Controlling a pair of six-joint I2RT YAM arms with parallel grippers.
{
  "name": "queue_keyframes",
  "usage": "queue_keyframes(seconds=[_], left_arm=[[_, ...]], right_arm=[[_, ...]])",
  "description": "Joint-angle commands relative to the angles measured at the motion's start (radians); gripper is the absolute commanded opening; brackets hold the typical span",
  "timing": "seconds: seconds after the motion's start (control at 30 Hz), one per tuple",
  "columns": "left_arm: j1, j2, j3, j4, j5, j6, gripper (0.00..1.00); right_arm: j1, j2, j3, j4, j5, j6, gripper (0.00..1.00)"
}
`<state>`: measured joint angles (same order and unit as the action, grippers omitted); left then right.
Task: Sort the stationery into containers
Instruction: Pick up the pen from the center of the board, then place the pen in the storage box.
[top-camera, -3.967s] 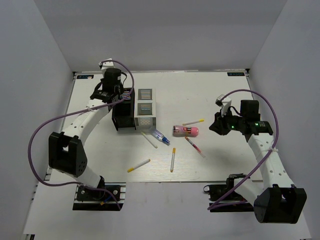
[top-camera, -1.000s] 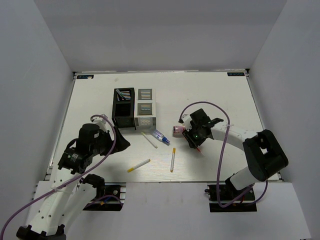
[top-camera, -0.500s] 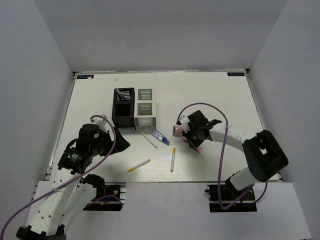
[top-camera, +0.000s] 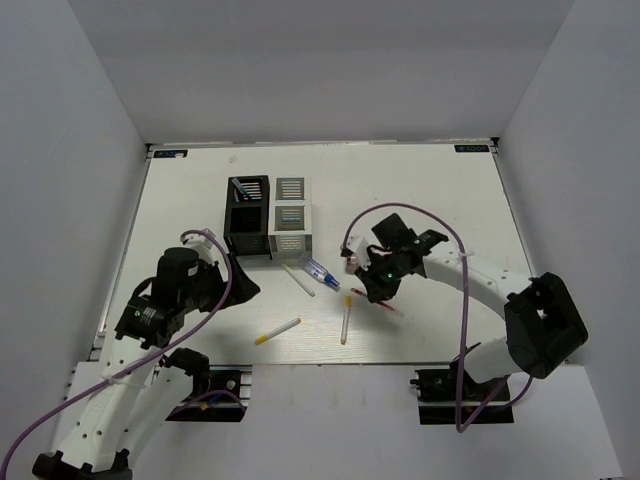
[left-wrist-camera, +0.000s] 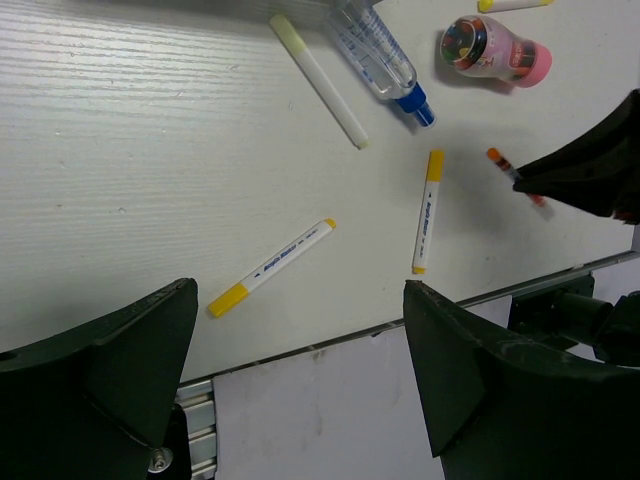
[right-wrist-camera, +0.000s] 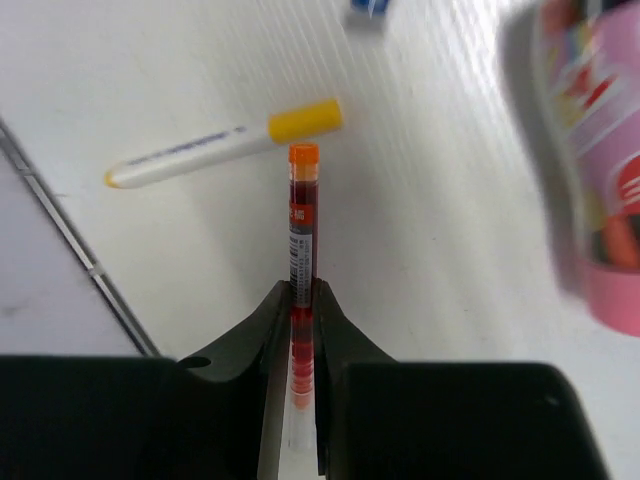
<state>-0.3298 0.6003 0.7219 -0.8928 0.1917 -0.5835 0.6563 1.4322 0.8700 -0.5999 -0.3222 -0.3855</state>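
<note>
Red pen (right-wrist-camera: 301, 225), orange cap forward, is clamped at its rear half between the two fingers of the right claw (right-wrist-camera: 300, 300) (whether it rests on the tabletop I cannot tell). From above it lies just off the middle of the table (top-camera: 440, 190), toward four o'clock. A pink cylinder (left-wrist-camera: 495, 52) lies close at the claw's eleven o'clock, mostly hidden under the arm in the top view. One yellow-ended pen (top-camera: 346, 319) lies near at seven o'clock, apart from the red one. A second yellow-ended pen (top-camera: 277, 331) lies farther off at eight. A clear bottle with a blue cap and a white pen (top-camera: 298, 280) lie near each other at nine to ten o'clock. Beyond them stand the black box (top-camera: 248, 217) and the white-grey box (top-camera: 291, 215), touching. The left claw (left-wrist-camera: 298, 300) hangs over the table's eight o'clock, fingers wide apart, holding nothing.
</note>
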Motion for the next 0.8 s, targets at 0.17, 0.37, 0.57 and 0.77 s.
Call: queue_keyframes(seconds=[0.17, 0.37, 0.57, 0.77], left_arm=[[-0.003, -0.008, 0.040, -0.008, 0.005, 0.022, 0.94], [-0.003, -0.019, 0.031, -0.008, 0.005, 0.022, 0.94], [-0.003, -0.019, 0.031, -0.017, 0.005, 0.022, 0.94], [-0.003, -0.028, 0.031, -0.026, 0.005, 0.022, 0.94]], right_arm=[[0.002, -0.081, 0.323, -0.126, -0.118, -0.125, 0.00], [0.008, 0.017, 0.576, 0.052, -0.176, -0.017, 0.00], [0.034, 0.271, 0.935, 0.199, -0.213, 0.085, 0.00], [0.071, 0.517, 1.185, 0.369, -0.213, 0.172, 0.00]])
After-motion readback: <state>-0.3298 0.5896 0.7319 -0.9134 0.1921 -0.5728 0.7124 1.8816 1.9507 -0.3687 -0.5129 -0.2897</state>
